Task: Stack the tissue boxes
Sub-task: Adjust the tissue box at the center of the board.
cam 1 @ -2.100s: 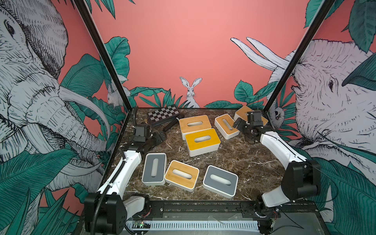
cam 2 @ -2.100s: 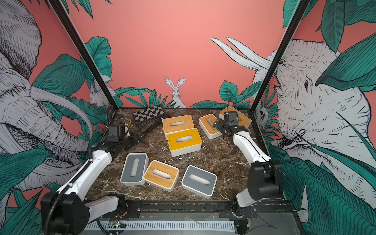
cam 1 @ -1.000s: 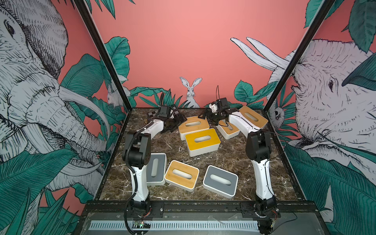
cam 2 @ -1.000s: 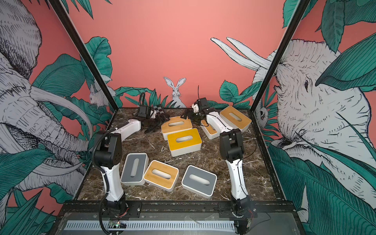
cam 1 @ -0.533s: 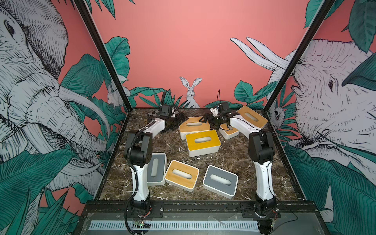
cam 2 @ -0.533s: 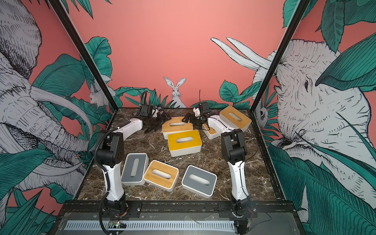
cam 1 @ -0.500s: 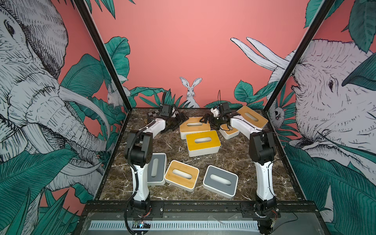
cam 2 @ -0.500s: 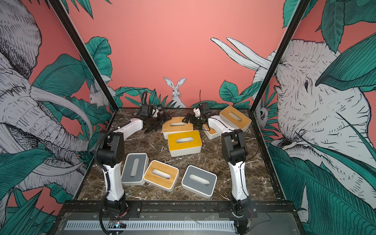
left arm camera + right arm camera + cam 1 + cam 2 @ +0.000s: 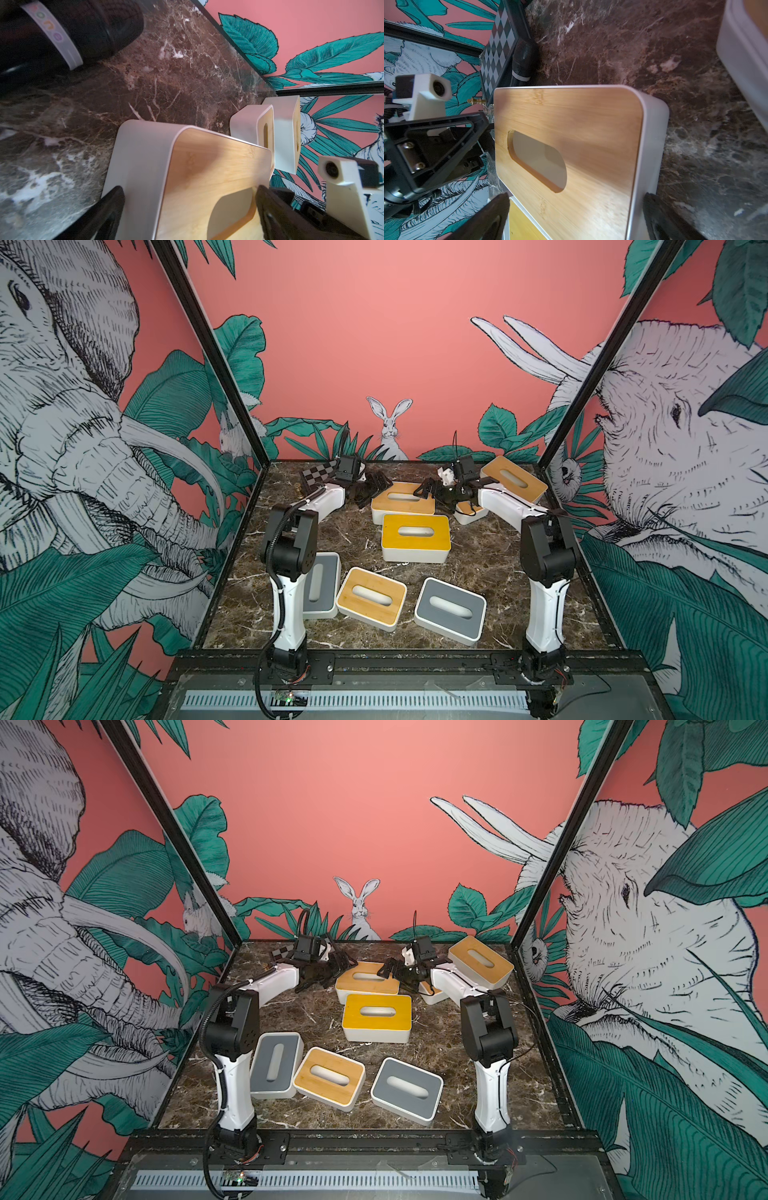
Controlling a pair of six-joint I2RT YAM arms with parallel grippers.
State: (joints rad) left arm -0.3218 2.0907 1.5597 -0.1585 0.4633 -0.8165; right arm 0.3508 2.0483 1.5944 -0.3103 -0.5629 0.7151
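Note:
Several white tissue boxes lie on the marble table [image 9: 490, 556]. At the back, a bamboo-lidded tissue box [image 9: 402, 502] [image 9: 365, 979] has a gripper at each end. My left gripper [image 9: 374, 489] [image 9: 191, 199] is open and straddles one end, its fingers [image 9: 112, 203] apart from the white wall. My right gripper [image 9: 430, 491] [image 9: 575, 207] is open and straddles the other end of the same lid [image 9: 571, 135]. In front of it sits a yellow-lidded box [image 9: 415, 537]. Two grey boxes [image 9: 322, 591] [image 9: 450, 610] and a bamboo one [image 9: 371, 597] lie near the front.
A large bamboo box [image 9: 513, 481] stands at the back right, with a small one [image 9: 469, 512] half hidden under my right arm. The chessboard case [image 9: 318, 475] [image 9: 500, 52] and thick black cylinder lie at the back left beside a small brass piece [image 9: 298, 490].
Both arms have reached from the table's sides to the back and closed in on the two ends of the back bamboo box. Both grippers stayed open.

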